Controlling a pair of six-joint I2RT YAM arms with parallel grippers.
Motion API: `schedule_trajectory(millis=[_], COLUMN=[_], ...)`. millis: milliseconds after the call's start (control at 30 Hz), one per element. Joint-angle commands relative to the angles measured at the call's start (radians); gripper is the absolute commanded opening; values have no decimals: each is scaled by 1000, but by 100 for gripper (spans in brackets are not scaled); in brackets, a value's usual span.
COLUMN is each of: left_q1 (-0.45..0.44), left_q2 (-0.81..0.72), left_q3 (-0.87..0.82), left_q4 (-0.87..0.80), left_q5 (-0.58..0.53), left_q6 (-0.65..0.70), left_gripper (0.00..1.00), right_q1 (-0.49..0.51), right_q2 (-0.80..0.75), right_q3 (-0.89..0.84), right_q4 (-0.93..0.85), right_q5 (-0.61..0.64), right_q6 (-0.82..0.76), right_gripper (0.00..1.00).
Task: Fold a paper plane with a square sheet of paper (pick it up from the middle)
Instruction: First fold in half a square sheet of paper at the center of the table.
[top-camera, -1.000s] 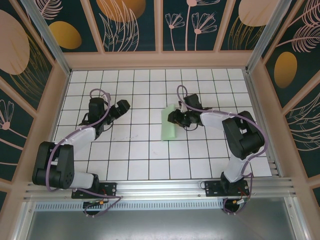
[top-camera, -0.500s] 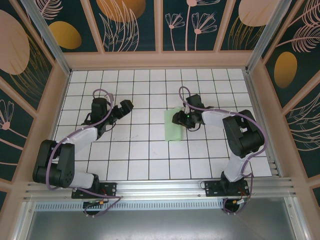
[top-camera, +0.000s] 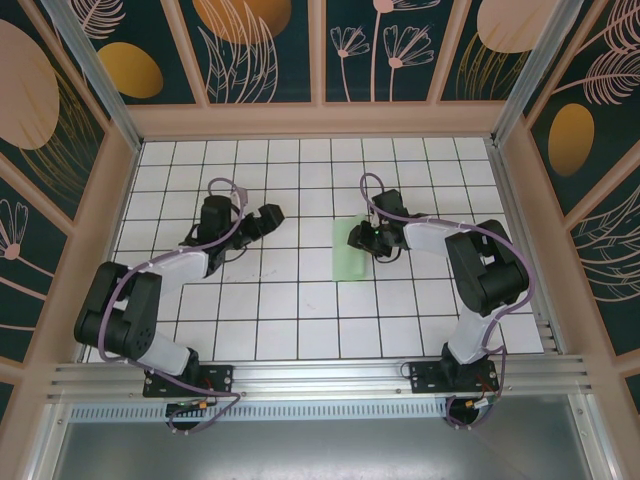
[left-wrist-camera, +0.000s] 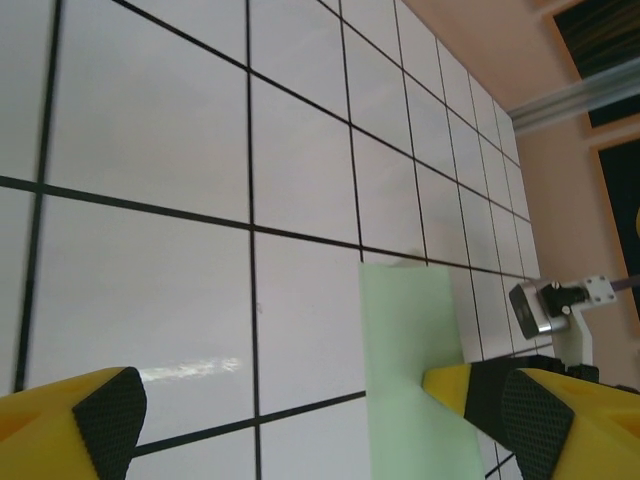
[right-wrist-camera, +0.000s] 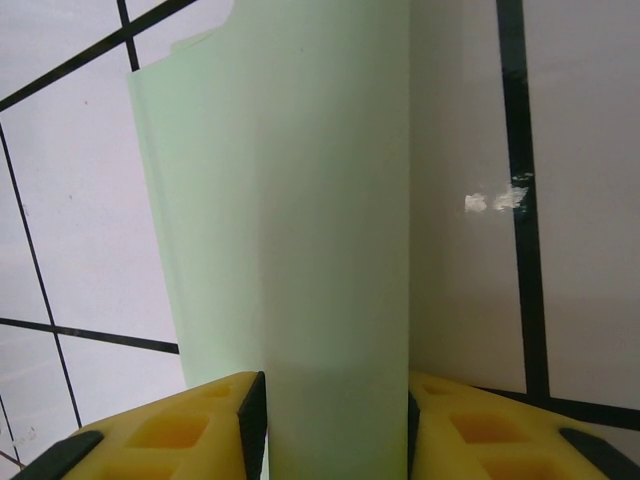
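1. The paper (top-camera: 348, 262) lies flat on the counter (top-camera: 300, 330), just right of the middle of the overhead frame. It is folded into a pale green strip about one tile wide, running up and down the picture.
2. The right tool (top-camera: 358, 238) sits low at the strip's upper right edge, with its arm reaching in from the right side of the frame.
3. In the right wrist view its yellow fingers (right-wrist-camera: 170, 435) stand partly apart at the bottom of the frame. The paper (right-wrist-camera: 300, 220) spans the gap between them and runs on toward the top.
4. There the strip's right edge lines up with the inner face of the right-hand finger, and its left side passes under the other finger. I cannot tell whether the fingers press on it.
5. The left tool (top-camera: 270, 216) is left of centre in the overhead frame, well apart from the paper and pointing right toward it.
6. In the left wrist view its jaws are wide open and hold nothing. A yellow finger (left-wrist-camera: 60, 435) sits in each bottom corner, with bare tile between them.
7. In that view the strip (left-wrist-camera: 410, 340) shows at lower right, and the right tool's finger overlaps it in the picture.
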Motion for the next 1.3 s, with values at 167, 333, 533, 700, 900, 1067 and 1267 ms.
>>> schedule_trajectory(millis=[167,333,533,700,900,1067,1267], left_q1=[-118,-213,-284,-300,-312,-316,-324], left_q2=[126,237,345,362,363,383,435], left_q3=[127,209,286,291,270,265,293], left_q4=[39,24,-13,-32,-35,-34,-77], left_q5=[26,33,23,1,1,4,0], left_q6=[-43,-85,-102,-102,-100,-101,-94], left_gripper=[77,43,21,15,11,7,0], right_q1=[-11,-7,-1,22,40,47,57], right_q2=[2,9,16,11,-8,8,22], right_q3=[34,40,31,20,-6,-9,-4], right_q4=[-81,-76,-42,20,97,93,71], right_q5=[115,97,47,-60,-165,-166,-135], right_q6=[-29,-26,-40,-33,-10,-18,-28], right_gripper=[43,42,38,36,35,35,35])
